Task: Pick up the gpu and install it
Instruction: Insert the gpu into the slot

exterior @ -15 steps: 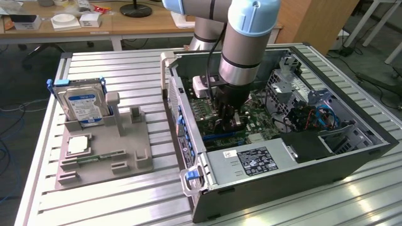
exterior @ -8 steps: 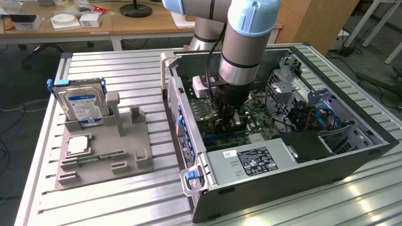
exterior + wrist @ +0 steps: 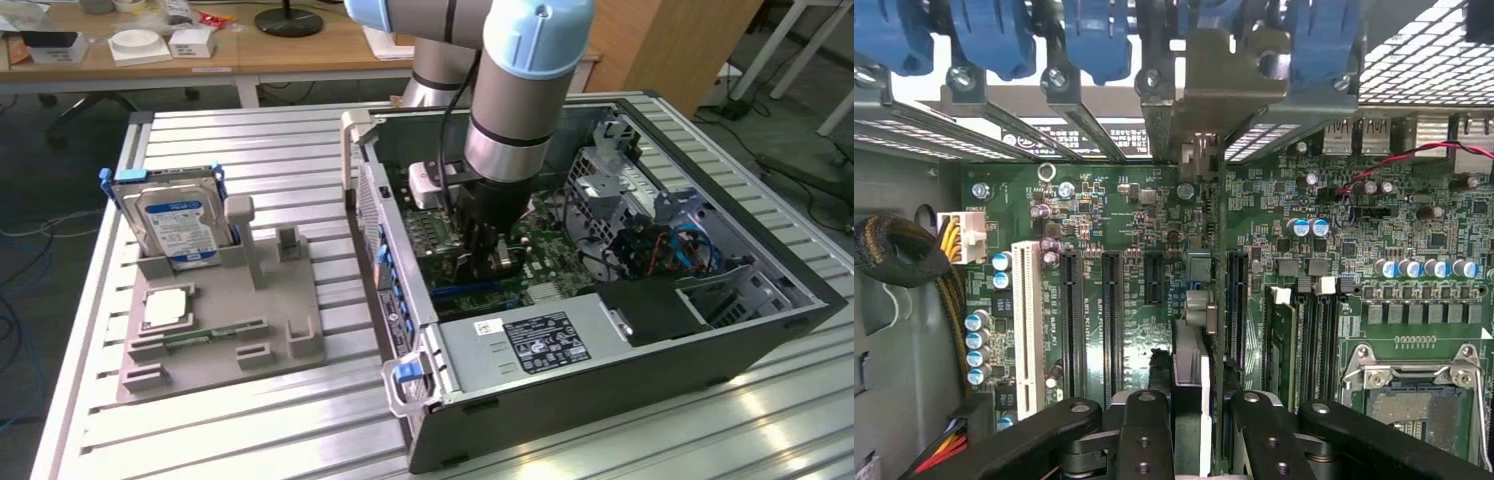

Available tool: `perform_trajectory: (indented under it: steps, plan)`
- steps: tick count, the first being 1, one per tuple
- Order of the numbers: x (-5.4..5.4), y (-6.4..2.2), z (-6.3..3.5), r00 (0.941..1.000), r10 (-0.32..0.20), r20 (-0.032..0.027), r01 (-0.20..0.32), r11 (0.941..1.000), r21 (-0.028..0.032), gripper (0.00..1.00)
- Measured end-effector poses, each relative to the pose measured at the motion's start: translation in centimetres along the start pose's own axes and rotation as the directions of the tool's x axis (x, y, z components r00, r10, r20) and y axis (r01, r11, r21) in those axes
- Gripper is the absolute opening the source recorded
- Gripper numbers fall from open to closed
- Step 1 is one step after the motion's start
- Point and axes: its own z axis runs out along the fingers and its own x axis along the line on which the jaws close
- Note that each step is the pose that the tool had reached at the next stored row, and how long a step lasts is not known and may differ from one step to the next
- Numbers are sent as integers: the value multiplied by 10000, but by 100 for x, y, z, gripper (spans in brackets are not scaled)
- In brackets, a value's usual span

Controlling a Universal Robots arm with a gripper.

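The gpu (image 3: 1192, 335) stands on edge over the green motherboard (image 3: 1104, 200) inside the open computer case (image 3: 747, 330). In the wrist view it shows as a thin dark strip running between the black expansion slots toward its silver end bracket (image 3: 1204, 85) at the case's rear wall. My gripper (image 3: 1194, 405) is shut on the card, with one black finger (image 3: 1144, 425) on each side of it. In the exterior view the gripper (image 3: 483, 260) reaches straight down into the case, low over the board. Whether the card's edge sits fully in a slot is hidden.
A grey parts holder (image 3: 220, 310) left of the case carries a silver hard drive with a blue label (image 3: 174, 220), a processor (image 3: 167, 308) and a green memory stick (image 3: 214, 333). The power supply (image 3: 534, 340), drive cages (image 3: 627, 190) and cables (image 3: 667, 245) crowd the case.
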Motion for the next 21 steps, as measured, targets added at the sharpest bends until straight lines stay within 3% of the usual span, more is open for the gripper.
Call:
perform_trajectory:
  steps: [21]
  plan:
    - [1, 2, 26, 10000, 1, -3, -1, 10000, -2, 27]
